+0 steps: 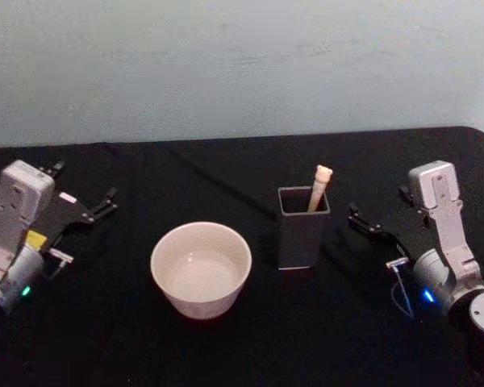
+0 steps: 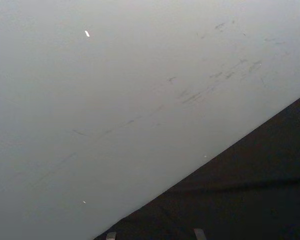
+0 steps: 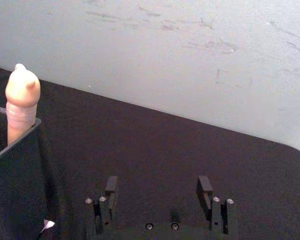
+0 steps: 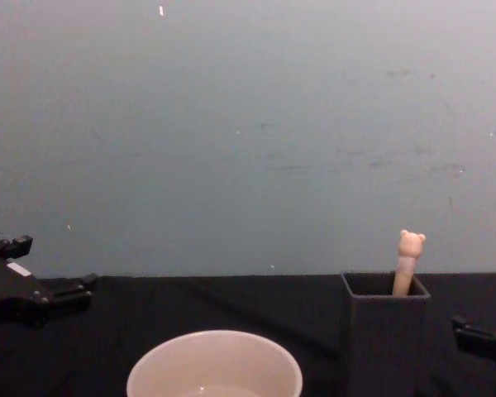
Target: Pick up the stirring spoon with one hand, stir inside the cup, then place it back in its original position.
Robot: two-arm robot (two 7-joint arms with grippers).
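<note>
Nothing gripped yet; stirring spoon (image 1: 319, 187) stands in the dark grey square holder (image 1: 303, 234), leaning into the holder's far-right corner, bear-head handle poking above the rim, metal bowl hidden inside; holder sits at about 3 o'clock from the cream-white cup (image 1: 201, 269), near but apart, on the black-covered counter (image 1: 226, 173).

Right gripper (image 1: 361, 219) rests low at about 3 o'clock of the holder, close to it, not touching; in the right wrist view its jaws stand wide apart with nothing between them, handle top off to one side of their line. Left gripper (image 1: 103, 203) parked at about 9 o'clock of the cup, well apart; jaws look parted and empty, though less clear.

Judged step: approach for the pick, right arm is the obvious candidate.

Risks from here:
- jaws aimed at holder height, not at the handle; straight push in would hit the holder wall and shove or tip it, since it is tall and narrow;
- only a short stub of handle is exposed, rounded at the top; shallow pinch could slip;
- spoon leans on the rim; lifting off-axis would drag it on the wall and carry the holder along;
- cup appears empty; wide swing in risks a rim knock.
</note>
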